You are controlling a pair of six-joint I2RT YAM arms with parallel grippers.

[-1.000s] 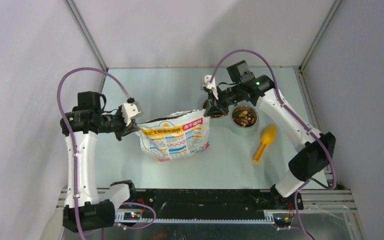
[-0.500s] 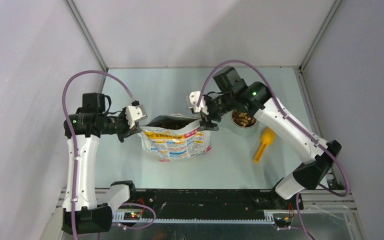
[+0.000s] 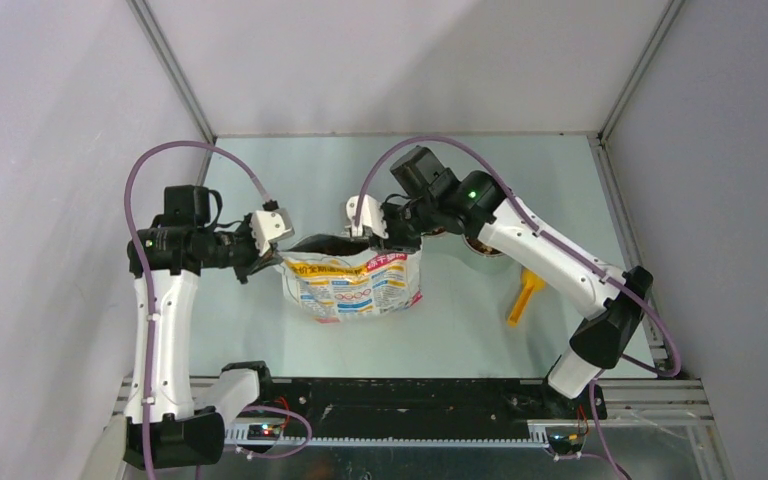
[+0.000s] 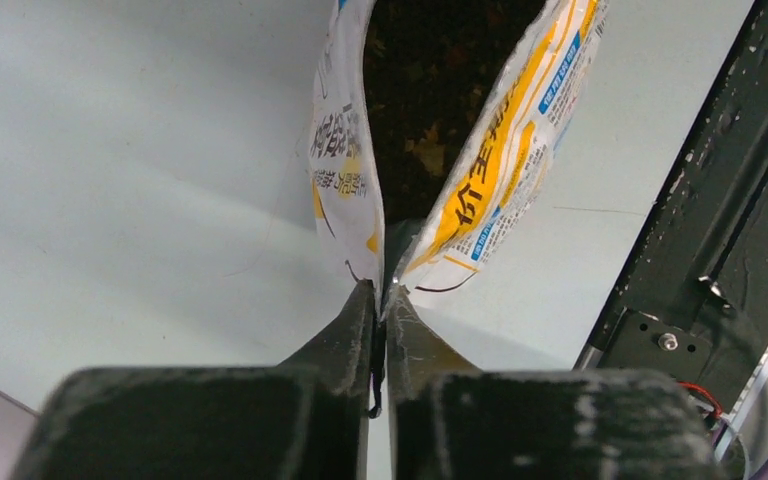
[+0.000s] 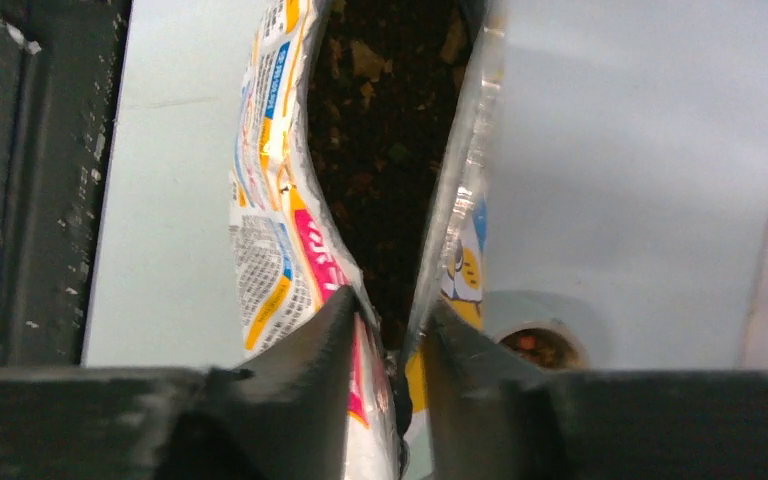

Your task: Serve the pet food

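The pet food (image 4: 428, 150) is lying as dark loose kibble inside the printed foil bag (image 3: 350, 285), which is standing upright at the middle of the overhead frame on the worktop (image 3: 460, 330), and a little more is showing in the small bowl (image 5: 535, 308) at the lower right of the right wrist view. The left gripper (image 4: 380, 300) is clamping fully closed on the bag's left end seam, apparently anchoring that side so the mouth is staying spread and upright. The right gripper (image 5: 390, 320) is standing partly open, its jaws straddling the bag's opposite end seam with a gap visible between them, so it is not yet pinching the foil firmly. The yellow scoop (image 3: 525, 295) is lying untouched at the right, near the bowl, probably waiting for the bag to be held open from both ends.
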